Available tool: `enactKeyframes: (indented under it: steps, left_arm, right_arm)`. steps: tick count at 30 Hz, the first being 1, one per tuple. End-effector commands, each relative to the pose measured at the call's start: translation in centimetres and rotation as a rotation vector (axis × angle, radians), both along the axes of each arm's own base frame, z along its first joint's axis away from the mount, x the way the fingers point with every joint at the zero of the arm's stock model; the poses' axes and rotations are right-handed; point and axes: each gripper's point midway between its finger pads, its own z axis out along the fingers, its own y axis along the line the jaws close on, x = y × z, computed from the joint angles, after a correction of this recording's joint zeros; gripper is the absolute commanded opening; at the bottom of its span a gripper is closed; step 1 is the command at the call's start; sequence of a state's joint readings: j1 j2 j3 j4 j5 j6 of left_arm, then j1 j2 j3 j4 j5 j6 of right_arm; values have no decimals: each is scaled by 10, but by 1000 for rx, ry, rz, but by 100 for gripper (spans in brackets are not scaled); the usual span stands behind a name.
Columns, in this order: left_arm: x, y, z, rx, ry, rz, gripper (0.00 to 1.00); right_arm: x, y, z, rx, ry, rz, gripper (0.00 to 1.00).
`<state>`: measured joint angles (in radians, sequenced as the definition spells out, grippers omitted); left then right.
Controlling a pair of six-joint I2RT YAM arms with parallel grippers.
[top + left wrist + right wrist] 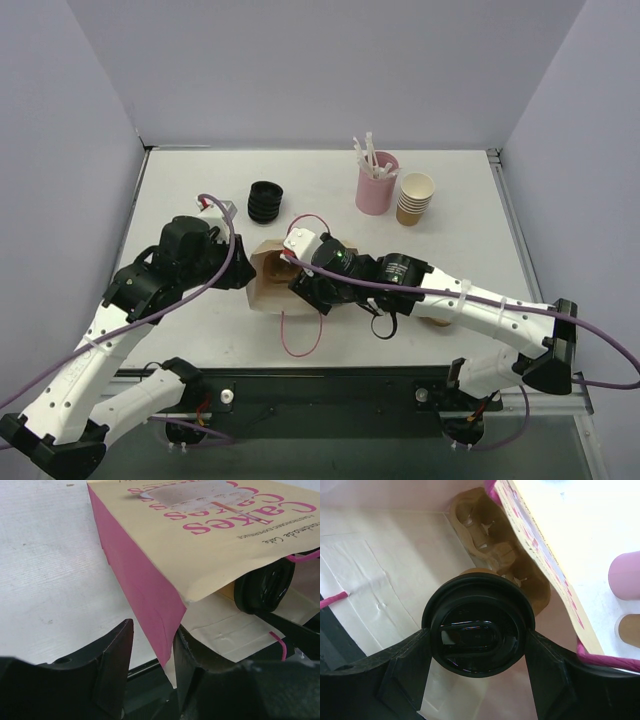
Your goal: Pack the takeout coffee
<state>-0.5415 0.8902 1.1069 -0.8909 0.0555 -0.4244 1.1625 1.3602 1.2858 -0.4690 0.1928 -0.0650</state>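
The right gripper clamps the coffee by its lid inside the bag, the carrier lying just beyond at 12 o'clock in its wrist view, while the left gripper, jaws half apart, straddles the bag's edge and holds nothing.

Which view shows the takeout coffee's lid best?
Right wrist: the black lid faces the camera, gripped between the jaws inside the paper bag. Left wrist shows only its edge at the bag's mouth; the top view hides it.
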Motion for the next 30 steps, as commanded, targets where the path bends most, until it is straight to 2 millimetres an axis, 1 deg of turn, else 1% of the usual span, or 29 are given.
enactKeyframes:
  steps: [1,3,6,11,13,17,18,21,24,27,28,29,30]
  left_arm:
    - [-8,1,2,-16,26,0,49]
    - [-10,1,-1,-14,43,4,50]
    - [-14,-4,-7,-33,74,-13,50]
    - [-12,-6,-12,-44,95,7,49]
    - [-12,-7,-13,-44,98,0,45]
    - [-13,-10,-11,-51,100,-22,25]
    - [-13,-10,-8,-54,93,-25,17]
    - [-14,-12,-6,-64,91,-31,6]
    - [-15,-12,-5,-64,90,-36,0]
    - [-16,-12,-2,-65,71,-55,0]
    - [-17,-14,-1,-65,52,-86,0]
    - [-18,-14,-6,-56,50,-100,0]
    - [-19,-14,-6,-58,31,-116,0]
  right_arm:
    - [1,9,-7,-14,-6,18,48]
    - [1,9,-11,-20,-4,20,48]
    - [2,11,-13,-20,-4,22,47]
    - [2,17,-19,-32,-10,45,47]
    - [2,21,-22,-36,-9,56,47]
    - [5,26,-29,-63,-14,72,47]
    - [6,27,-32,-76,-16,75,47]
    - [8,30,-31,-81,-23,81,47]
    - [8,33,-32,-82,-22,90,47]
    - [8,34,-38,-87,-19,97,47]
    - [8,34,-39,-90,-23,104,47]
    - [8,35,-40,-91,-28,109,47]
    - [9,37,-44,-96,-33,119,47]
